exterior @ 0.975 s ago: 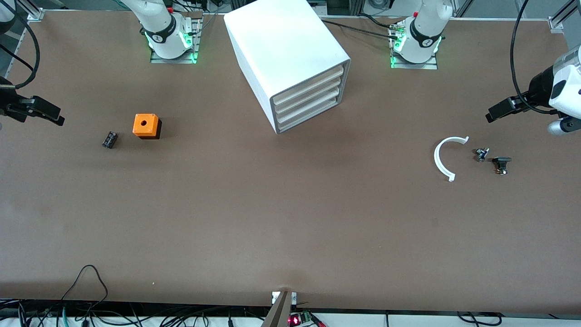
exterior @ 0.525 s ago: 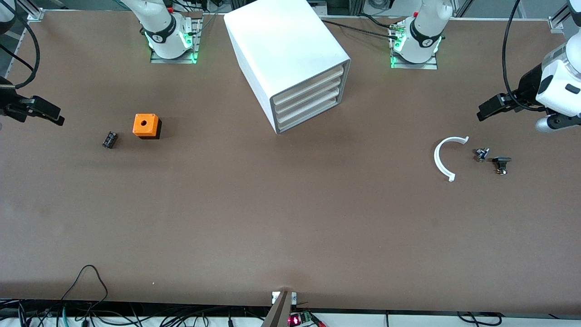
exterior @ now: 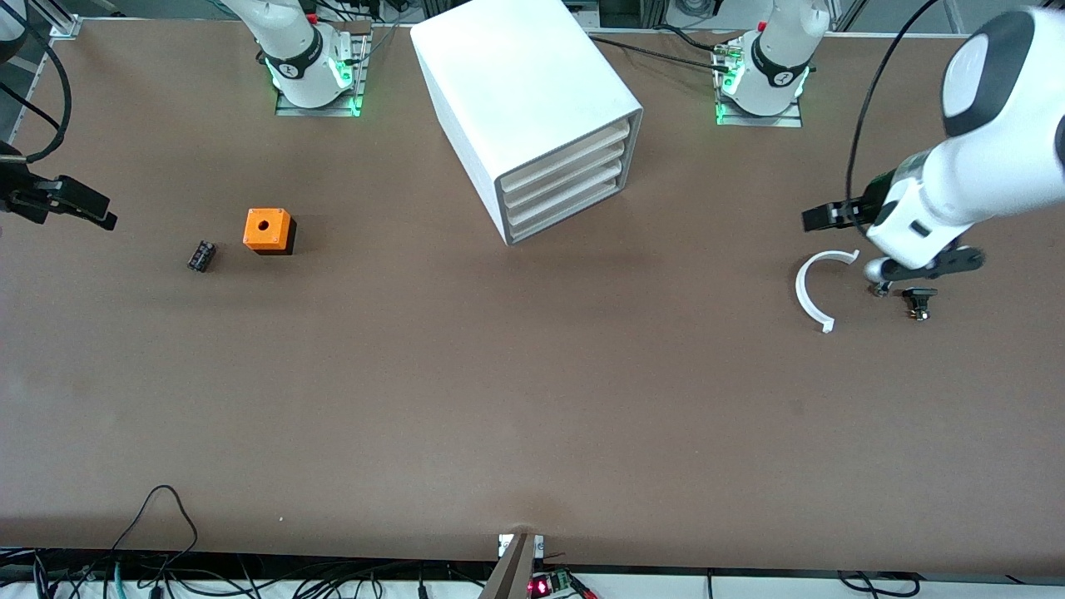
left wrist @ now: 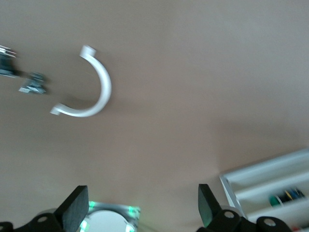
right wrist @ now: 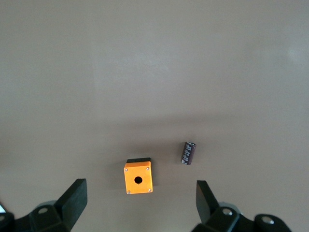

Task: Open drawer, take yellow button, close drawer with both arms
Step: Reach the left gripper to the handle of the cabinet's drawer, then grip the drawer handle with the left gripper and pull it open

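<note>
Four alike drawer fronts face the room from the big white boxy cabinet (exterior: 532,116) standing on the brown table (exterior: 532,399) between the two arm bases, and the uppermost shallow white plastic drawer (exterior: 566,154) is shut, its front flush with the three below. The left arm's black two-finger claw (exterior: 819,218) hangs over the table near a white plastic half-ring (exterior: 815,291), toward the left arm's end, with its fingers (left wrist: 77,205) spread wide apart and holding nothing; its nose points toward the cabinet, which looks like the start of a reach for the top drawer. The right arm waits at its own end, its black claw (exterior: 83,206) likewise spread and empty, hanging over the table with an orange plastic cube with a hole (exterior: 268,230) and a small black cylinder (exterior: 200,255) lying in its wrist camera's sight. Two tiny dark components (exterior: 917,299) rest just beside the half-ring. No orange-capped push button shows anywhere on the table, so it is presumably inside the closed drawer; the left wrist view catches coloured bits in one open-sided tray (left wrist: 285,195), too small to name. Nothing of the task appears done.
</note>
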Robot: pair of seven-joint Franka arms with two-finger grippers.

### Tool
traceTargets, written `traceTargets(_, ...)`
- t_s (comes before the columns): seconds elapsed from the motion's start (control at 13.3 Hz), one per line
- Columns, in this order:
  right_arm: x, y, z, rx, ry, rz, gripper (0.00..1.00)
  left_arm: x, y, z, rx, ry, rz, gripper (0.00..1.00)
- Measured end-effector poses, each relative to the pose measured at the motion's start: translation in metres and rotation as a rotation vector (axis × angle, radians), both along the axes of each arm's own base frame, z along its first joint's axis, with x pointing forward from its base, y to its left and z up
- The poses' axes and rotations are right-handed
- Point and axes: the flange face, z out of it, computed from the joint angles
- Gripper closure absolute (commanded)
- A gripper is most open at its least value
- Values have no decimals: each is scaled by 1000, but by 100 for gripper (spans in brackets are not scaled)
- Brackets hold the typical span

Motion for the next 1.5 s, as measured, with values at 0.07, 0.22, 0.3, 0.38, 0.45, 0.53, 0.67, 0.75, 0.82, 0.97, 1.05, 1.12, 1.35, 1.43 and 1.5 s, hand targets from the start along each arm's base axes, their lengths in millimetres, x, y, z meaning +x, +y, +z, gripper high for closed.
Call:
traceTargets(0.07, 0, 0, 0, 0, 1, -1, 0, 0, -7, -21, -88, 66, -26, 0)
traceTargets(0.22, 0, -1, -1, 0, 3, -1, 0, -5, -22, -69, -262, 193, -27, 0)
traceTargets(0.3, 0, -1, -1, 0, 3, -1, 0, -10, -31, -94, -338, 253, -8, 0)
traceTargets(0.38, 0, -1, -1, 0, 3, -1, 0, -16, -38, -116, -414, 305, 4, 0)
traceTargets(0.45, 0, -1, -1, 0, 2, -1, 0, -24, -45, -137, -505, 345, -2, 0)
traceTargets(0.53, 0, -1, -1, 0, 1, -1, 0, -33, -52, -157, -606, 370, -21, 0)
traceTargets(0.67, 1, 0, -1, 0, -1, 1, 0, -53, -60, -192, -766, 399, -38, 0)
traceTargets(0.75, 1, 1, 0, 0, -3, 2, 0, -64, -64, -205, -823, 413, -31, 0)
traceTargets(0.82, 2, 3, 0, 0, -8, 6, 0, -76, -72, -215, -871, 425, -31, 1)
traceTargets(0.97, 3, 12, 3, 1, -14, 22, 0, -93, -98, -226, -917, 426, -59, 2)
traceTargets(1.05, 4, 15, 1, 1, -12, 28, 0, -103, -122, -227, -935, 418, -84, 2)
traceTargets(1.12, 5, 16, 0, 2, -9, 31, 0, -108, -134, -227, -939, 413, -94, 1)
traceTargets(1.35, 8, 23, -4, 13, -2, 50, 0, -125, -165, -227, -935, 392, -123, 5)
traceTargets(1.43, 9, 27, -5, 32, 2, 60, 0, -129, -174, -226, -929, 380, -139, 7)
traceTargets(1.5, 9, 32, -6, 47, 2, 72, 0, -132, -184, -223, -923, 364, -157, 8)
